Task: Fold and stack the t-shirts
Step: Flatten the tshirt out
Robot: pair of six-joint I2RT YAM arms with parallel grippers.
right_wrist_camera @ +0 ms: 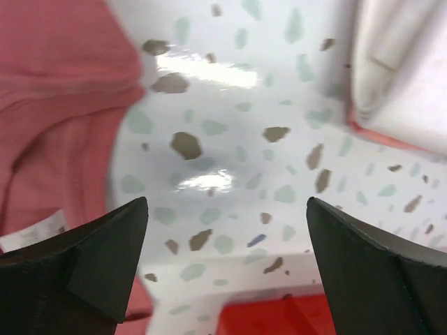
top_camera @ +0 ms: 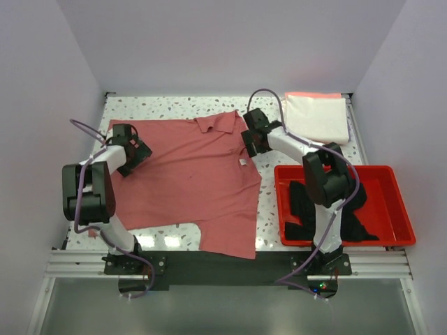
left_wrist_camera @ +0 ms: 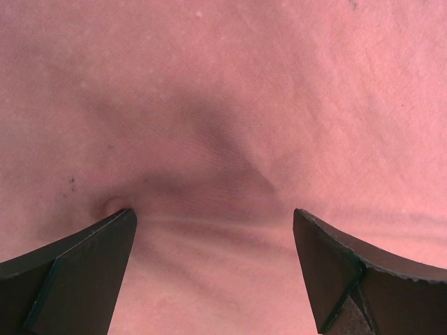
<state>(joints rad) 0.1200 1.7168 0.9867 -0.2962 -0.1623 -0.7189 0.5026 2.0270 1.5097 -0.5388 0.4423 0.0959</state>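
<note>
grippers: left gripper [top_camera: 140, 152] spread, low on rose shirt [top_camera: 192, 185], flat mid-table; right gripper [top_camera: 251, 144] spread over bare table [top_camera: 160, 108] by its collar.
stack: cream shirt [top_camera: 318, 117] folded, far right.
tray [top_camera: 398, 209]: black shirt [top_camera: 297, 227] heaped inside.
risk: right jaws closing off the cloth would likely grab nothing, skewing the fold.

Rose-red shirt [top_camera: 192, 178] spread flat, cream shirt [top_camera: 318, 118] folded far-right, black shirt [top_camera: 299, 225] crumpled
</note>
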